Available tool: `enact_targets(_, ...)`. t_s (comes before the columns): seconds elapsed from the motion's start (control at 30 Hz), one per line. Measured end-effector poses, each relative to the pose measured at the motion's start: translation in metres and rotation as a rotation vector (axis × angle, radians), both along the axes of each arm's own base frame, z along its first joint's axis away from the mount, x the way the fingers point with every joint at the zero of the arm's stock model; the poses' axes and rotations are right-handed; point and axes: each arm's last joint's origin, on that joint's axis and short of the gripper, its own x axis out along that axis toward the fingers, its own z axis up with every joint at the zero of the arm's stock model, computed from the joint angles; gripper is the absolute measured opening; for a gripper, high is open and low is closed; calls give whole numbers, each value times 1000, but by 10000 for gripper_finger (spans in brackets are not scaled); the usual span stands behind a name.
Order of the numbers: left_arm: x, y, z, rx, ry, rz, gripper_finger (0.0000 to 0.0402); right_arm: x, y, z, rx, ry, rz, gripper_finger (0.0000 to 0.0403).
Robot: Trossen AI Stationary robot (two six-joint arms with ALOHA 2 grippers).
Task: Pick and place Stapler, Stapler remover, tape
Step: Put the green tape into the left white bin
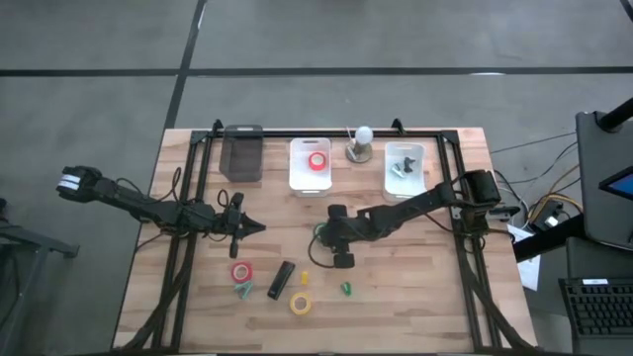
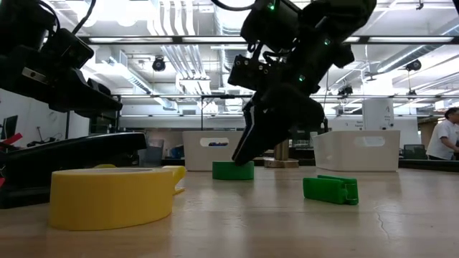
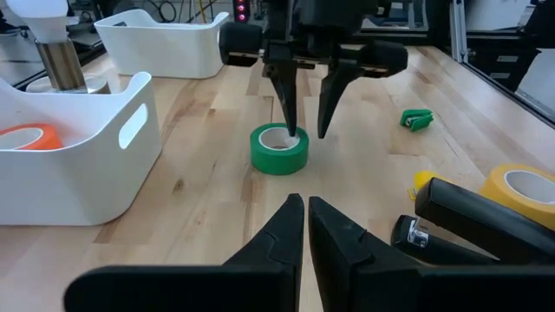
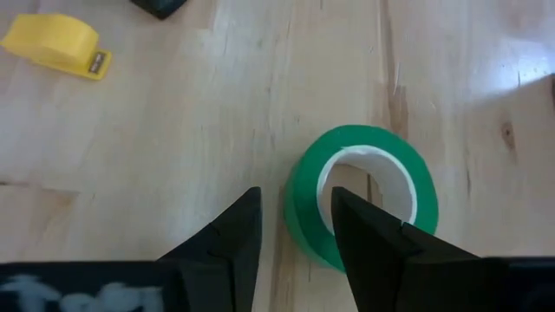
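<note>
A: What lies around the green tape (image 3: 279, 149)?

B: White bins (image 1: 310, 166) along the counter's (image 1: 415, 287) far edge, one holding an orange-red roll (image 1: 317, 161). The stapler (image 1: 281, 279), yellow tape (image 1: 301, 304) and red tape (image 1: 241, 271) sit nearer the front edge.

A: And the right gripper (image 3: 303, 132)?

B: It reaches down mid-counter, spread, one finger (image 4: 368, 230) inside the green roll's hole, the other outside its wall.

A: The left gripper (image 3: 306, 204)?

B: Pressed together, hovering left of centre, pointing at the roll.
</note>
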Motion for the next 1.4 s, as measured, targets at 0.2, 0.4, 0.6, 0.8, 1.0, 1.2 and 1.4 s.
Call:
enact_targets(0.2, 0, 0, 0, 0, -1, 0, 23, -1, 0, -2, 4, -7, -3, 124)
enact_targets(0.4, 0, 0, 0, 0, 0, 0, 23, -1, 0, -2, 35, -4, -4, 114)
enact_targets(0.6, 0, 0, 0, 0, 0, 0, 23, 0, -1, -12, 46, 35, -36, 102)
enact_targets(0.8, 0, 0, -1, 1, 6, 0, 23, 2, -1, -17, 37, 45, -33, 85)
enact_targets(1.0, 0, 0, -1, 3, 14, 0, 23, 7, 0, -4, 21, 41, 12, 53)
enact_targets(1.2, 0, 0, -1, 3, 14, 0, 23, 25, -5, 30, -5, -26, 34, 42)
enact_targets(1.4, 0, 0, -2, 3, 16, 0, 23, 41, -19, 68, -88, -63, 52, 51)
